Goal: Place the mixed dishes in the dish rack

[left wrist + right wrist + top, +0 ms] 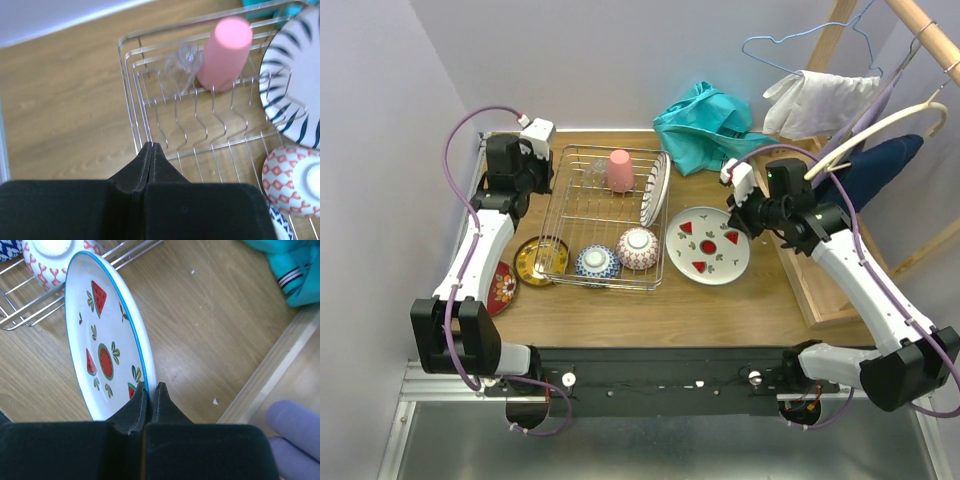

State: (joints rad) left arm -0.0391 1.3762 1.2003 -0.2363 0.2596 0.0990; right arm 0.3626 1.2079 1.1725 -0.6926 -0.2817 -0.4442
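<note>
Right gripper [149, 390] is clamped on the rim of the white plate with red fruit marks [102, 340], one finger on the face and one on the underside. It's an edge grip, the kind that lets a flat plate be tipped up on its side. The overhead view has that plate [708, 245] in the air over the table just right of the dish rack [552, 215]. It has cleared the wood.

Over on the left, the left gripper [151, 150] is pressed together with nothing between its fingers. It hangs above the rack's left wall toward the far end, out of the other arm's way.

Inside the rack, the pink cup [620, 170] stands mouth-down at the far end, with the clear glass [184, 57] just left of it. The blue-striped white plate [655, 190] leans on edge against the right side, so the wires hold it upright. Two patterned bowls sit upside down along the near edge, the blue one [597, 262] to the left of the red one [638, 248].

The gold saucer [533, 260] and the red saucer [502, 287] are out on the table by the near-left corner, so the job looks a little over halfway done. This plate likely needs standing beside the striped one.
</note>
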